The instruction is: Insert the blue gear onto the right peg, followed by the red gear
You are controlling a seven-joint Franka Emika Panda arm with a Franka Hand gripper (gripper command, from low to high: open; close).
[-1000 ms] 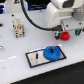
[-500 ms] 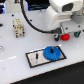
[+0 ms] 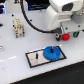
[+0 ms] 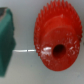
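One gear seated: blue gear (image 3: 52, 52) on plate (image 3: 33, 58) | red gear (image 3: 65, 36) under gripper (image 3: 66, 34), on table | finger state: I cannot tell | I judge red gear (image 4: 59, 40) light, rigid, slick; grip across toothed rim

Over the last second the arm (image 3: 62, 12) has hardly shifted: it has eased a little toward the exterior view's left and down, bringing its gripper (image 3: 66, 35) closer over the red gear (image 3: 65, 36) on the tabletop (image 3: 20, 70). I see nothing else that has moved.
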